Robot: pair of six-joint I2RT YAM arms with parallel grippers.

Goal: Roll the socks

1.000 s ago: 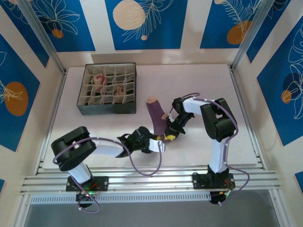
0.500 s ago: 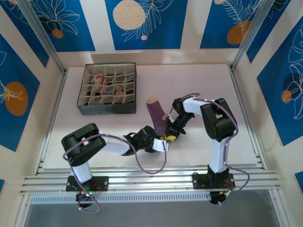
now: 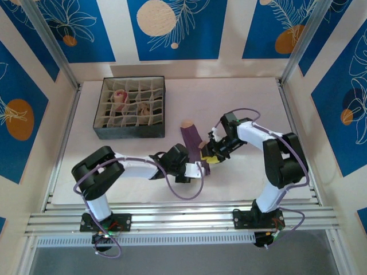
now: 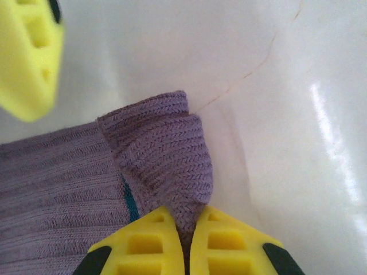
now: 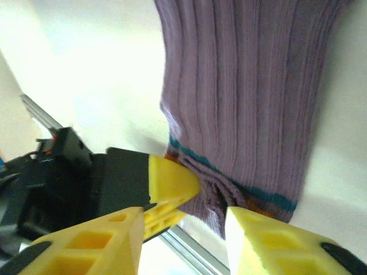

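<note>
Two socks rolled up and sitting in cells of the dark divided box (image 3: 129,133), back and well left of the purple sock (image 3: 191,139): cream-pink sock (image 3: 119,97) furthest from it, brown-tan sock (image 3: 143,107) a bit closer.

Next over, left hand (image 4: 188,243): reaching in from the purple sock's left, at its near end. Clamped fully shut on a folded-over flap of the ribbed cuff (image 4: 163,149), yellow fingers (image 4: 143,246) pressed together with knit pinched in the seam between them.

Purple sock itself flat on the counter (image 3: 241,97), lengthwise, tan toe (image 3: 186,122) at the far end, cuff at the end nearest the arm bases. Rest of the leg unrolled, ribs lying straight.

Then right hand (image 3: 210,157): on the purple sock's right side, same cuff end, just across from the left hand. Jaws parted, holding nothing. From the wrist camera, cuff edge sitting in the gap between its two fingers, one fingertip just beside the cuff corner; cannot tell whether touching.
</note>
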